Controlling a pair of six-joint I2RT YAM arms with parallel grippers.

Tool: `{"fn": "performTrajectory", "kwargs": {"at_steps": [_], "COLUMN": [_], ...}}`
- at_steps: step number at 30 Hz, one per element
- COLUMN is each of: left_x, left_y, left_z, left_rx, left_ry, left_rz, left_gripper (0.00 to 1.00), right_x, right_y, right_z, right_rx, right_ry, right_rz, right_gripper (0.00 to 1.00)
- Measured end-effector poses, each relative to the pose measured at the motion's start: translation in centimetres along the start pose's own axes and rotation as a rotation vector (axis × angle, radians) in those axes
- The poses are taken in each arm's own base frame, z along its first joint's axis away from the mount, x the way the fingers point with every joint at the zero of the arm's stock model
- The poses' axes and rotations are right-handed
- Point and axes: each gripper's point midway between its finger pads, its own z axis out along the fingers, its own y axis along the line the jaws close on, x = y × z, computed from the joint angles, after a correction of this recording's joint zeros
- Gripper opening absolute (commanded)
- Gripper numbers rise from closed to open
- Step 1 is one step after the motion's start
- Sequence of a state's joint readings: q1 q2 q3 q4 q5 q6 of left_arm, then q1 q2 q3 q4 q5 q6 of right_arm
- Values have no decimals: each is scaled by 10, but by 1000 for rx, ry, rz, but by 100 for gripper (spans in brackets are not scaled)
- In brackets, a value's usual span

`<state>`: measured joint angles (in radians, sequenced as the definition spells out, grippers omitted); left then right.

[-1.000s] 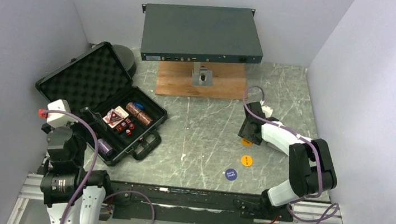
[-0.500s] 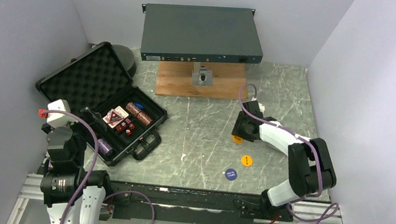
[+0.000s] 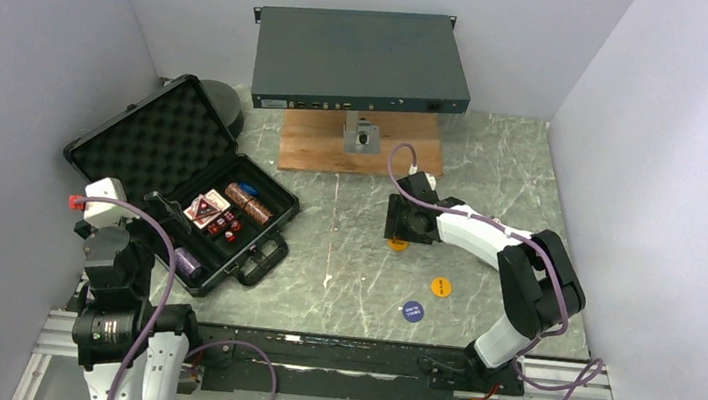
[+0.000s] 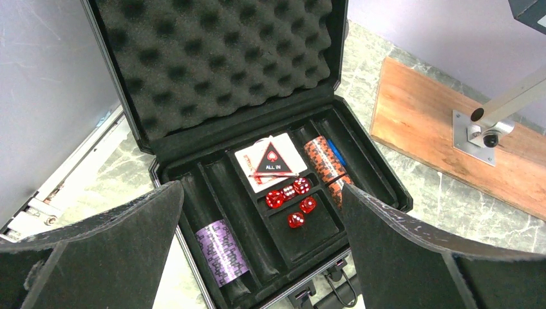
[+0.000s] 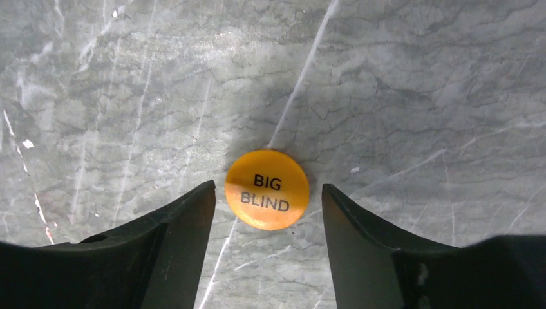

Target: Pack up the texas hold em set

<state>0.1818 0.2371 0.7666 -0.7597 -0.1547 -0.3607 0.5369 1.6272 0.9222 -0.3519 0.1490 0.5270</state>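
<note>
The right gripper (image 3: 400, 234) is lowered over an orange disc (image 5: 266, 189) that lies flat on the table (image 3: 340, 289), well to the right of the briefcase (image 3: 150, 142). Its jaws are parted and straddle the disc with a gap on each side, so nothing is gripped yet. I judge this placement to be alignment for an edge pinch, since a thin, flat disc offers no other hold.

The left gripper (image 4: 261, 187) hangs just in front of the briefcase, spread fully wide and empty. I judge it is parked there to leave the tray clear for incoming pieces.

The right wrist view alone shows the finger clearance and the "BIG BLIND" lettering. The top view hides the disc partly under the gripper. That view does show a second orange disc (image 3: 441, 286) and a blue disc (image 3: 412, 311), farther from the briefcase and not yet packed.

The left wrist view best resolves the tray contents: red dice (image 4: 293, 203), card deck (image 4: 270, 161), purple chip roll (image 4: 221, 251) and brown chip roll (image 4: 325, 161).
</note>
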Motion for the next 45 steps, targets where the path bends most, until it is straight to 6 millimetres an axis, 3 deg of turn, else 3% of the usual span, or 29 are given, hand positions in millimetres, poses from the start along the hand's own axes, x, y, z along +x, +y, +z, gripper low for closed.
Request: {"fn": "performTrajectory", "kwargs": {"at_steps": [3,13,20,45], "left_x": [0,-1,-1,-1], "left_y": [0,0,0,0], "left_z": [0,-2,-2,-2], "left_rx": [0,4,3,3], "left_ry": [-1,-11,-11,-10], "left_rz": [0,-2,-2,-2], "left_gripper": [100,100,100,100], "right_x": [2,9,16,14], "right_y": [-3,-3,5,2], "right_z": [0,-3,3,8], "right_rx": [13,23,25,77], "right_ry": [8,30,59,52], "right_rz": [-11,-48,-85,-103], "right_gripper": [72,71,65,45]}}
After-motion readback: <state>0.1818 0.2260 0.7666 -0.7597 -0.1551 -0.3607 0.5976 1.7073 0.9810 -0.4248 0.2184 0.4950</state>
